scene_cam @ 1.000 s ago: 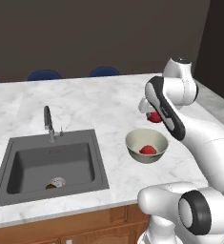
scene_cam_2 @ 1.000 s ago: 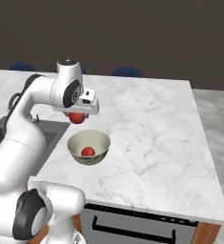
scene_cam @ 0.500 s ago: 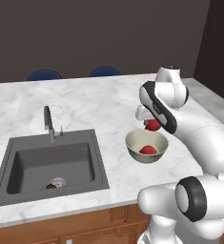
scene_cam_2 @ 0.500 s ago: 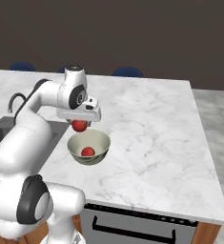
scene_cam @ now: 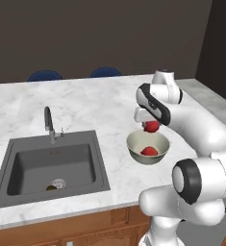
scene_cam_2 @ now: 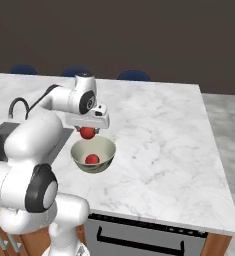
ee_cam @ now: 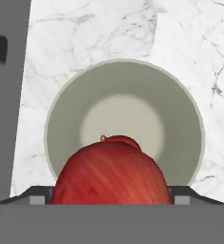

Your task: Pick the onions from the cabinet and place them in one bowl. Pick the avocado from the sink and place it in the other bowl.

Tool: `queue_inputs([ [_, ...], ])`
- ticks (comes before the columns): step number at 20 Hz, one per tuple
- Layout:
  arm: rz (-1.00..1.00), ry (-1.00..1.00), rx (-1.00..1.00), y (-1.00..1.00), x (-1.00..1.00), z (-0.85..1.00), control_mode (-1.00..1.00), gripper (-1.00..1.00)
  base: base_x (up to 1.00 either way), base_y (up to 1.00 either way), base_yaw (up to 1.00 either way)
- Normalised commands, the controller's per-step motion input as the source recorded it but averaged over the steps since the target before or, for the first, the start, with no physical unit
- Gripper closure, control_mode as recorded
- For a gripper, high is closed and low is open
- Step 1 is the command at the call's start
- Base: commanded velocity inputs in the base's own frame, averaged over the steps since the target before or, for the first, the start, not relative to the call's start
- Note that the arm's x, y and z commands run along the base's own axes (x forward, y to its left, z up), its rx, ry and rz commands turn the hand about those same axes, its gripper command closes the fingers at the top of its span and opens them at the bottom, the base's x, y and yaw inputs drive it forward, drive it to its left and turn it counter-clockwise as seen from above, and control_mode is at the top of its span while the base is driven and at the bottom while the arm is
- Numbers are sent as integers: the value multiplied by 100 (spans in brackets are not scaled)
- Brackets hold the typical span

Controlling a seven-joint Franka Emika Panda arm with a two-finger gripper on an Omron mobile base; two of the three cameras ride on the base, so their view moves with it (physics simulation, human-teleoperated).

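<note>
Lower than a second ago, the fingers [scene_cam_2: 88, 131] carry their onion [scene_cam_2: 88, 132] down to hang just above the bowl [scene_cam_2: 93, 155], where before it rode higher over the rim.

Reading left to right in the left base view: the sink [scene_cam: 52, 166] sits at the left of the tabletop [scene_cam: 85, 103], with a small dark lump near its drain that may be the avocado [scene_cam: 51, 187], too small to be sure. Right of the sink comes the bowl, which holds the first onion [scene_cam: 149, 151] on its floor. Above its far rim the fingers pinch the second onion from both sides.

What the coming move turns on is the vertical line: the bowl lies straight below the fingers. In the hand view the held onion sits against the bowl's pale inside, overlapping the rim nearest the camera, so I judge it slightly off centre but inside the rim. Releasing here should drop it beside the first.
</note>
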Motion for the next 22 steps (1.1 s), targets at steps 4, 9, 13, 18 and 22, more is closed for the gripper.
queue_inputs([
  [4,0,3,0,-1,13,-20,-100,100,0,0,0],
  [9,0,5,0,-1,6,-26,-100,100,0,0,0],
  [13,0,4,0,-1,0,-21,-100,100,0,0,0],
  [18,0,3,0,-2,0,-11,-100,100,0,0,0],
  [22,0,3,0,0,0,-10,-100,100,0,0,0],
])
